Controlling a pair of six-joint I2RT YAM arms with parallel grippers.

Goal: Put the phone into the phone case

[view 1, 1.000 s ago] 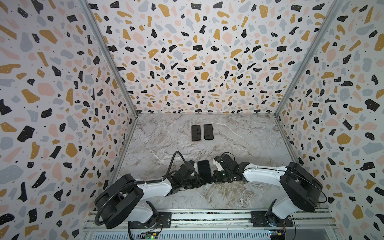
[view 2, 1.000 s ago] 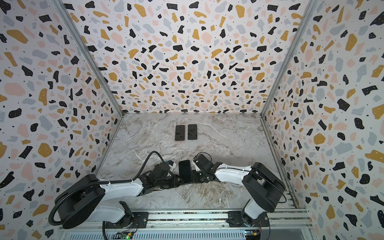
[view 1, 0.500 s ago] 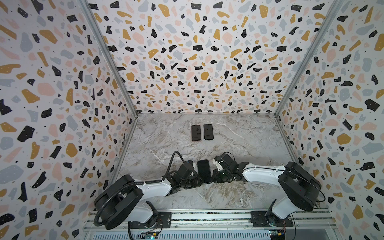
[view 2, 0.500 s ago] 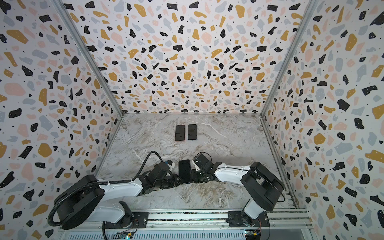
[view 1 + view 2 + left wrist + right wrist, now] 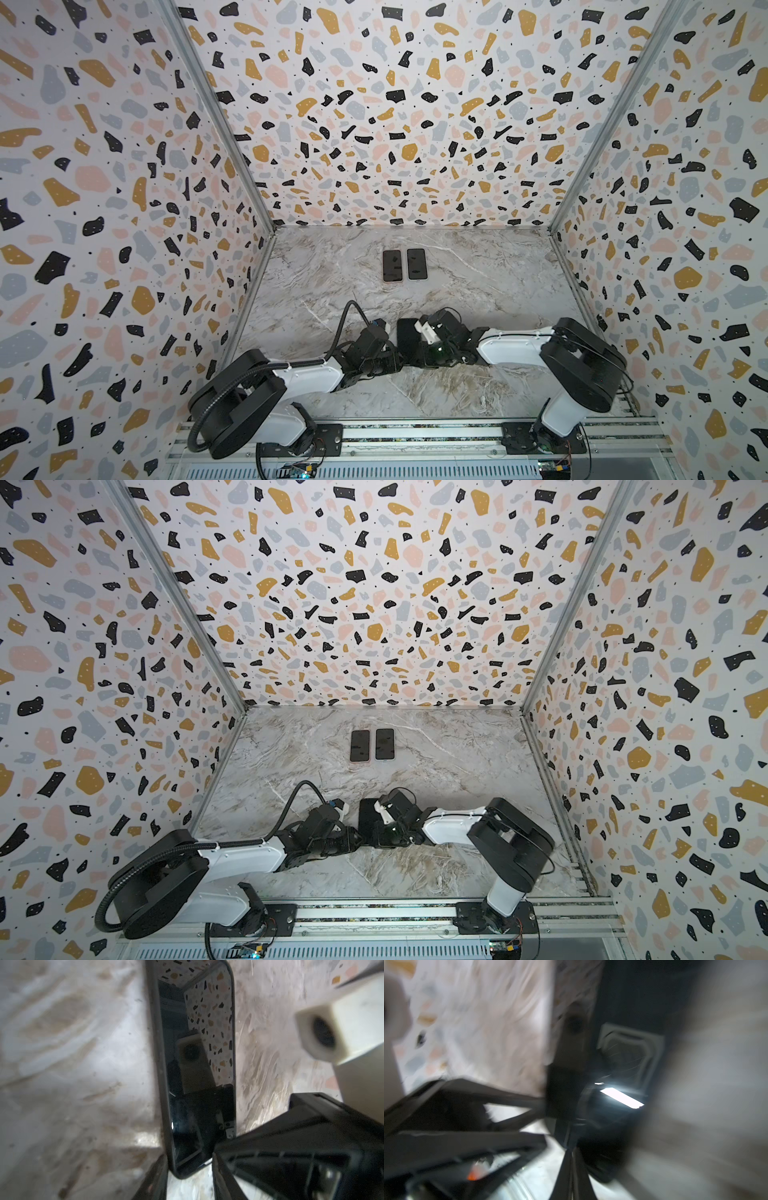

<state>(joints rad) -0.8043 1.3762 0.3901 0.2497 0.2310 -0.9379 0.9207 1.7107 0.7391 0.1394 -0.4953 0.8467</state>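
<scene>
A black phone case (image 5: 407,338) (image 5: 369,818) lies near the table's front middle, between both grippers. In the left wrist view the glossy phone (image 5: 197,1064) sits inside the case's dark rim (image 5: 154,1053); whether it is fully seated I cannot tell. My left gripper (image 5: 397,359) (image 5: 189,1159) is shut on the near end of the case, one finger on the left long side and one on the near short edge. My right gripper (image 5: 419,353) (image 5: 571,1153) is shut with nothing between its fingers, its tips at the right side of the near end. The right wrist view is blurred.
Two other phones (image 5: 392,266) (image 5: 417,264) lie face up side by side at the back middle of the marble table (image 5: 478,291). Terrazzo-patterned walls (image 5: 124,208) close in the left, right and back. A metal rail (image 5: 415,432) runs along the front.
The right arm has shifted slightly to the left with its gripper staying shut at the case. The left gripper and the case have hardly moved.
</scene>
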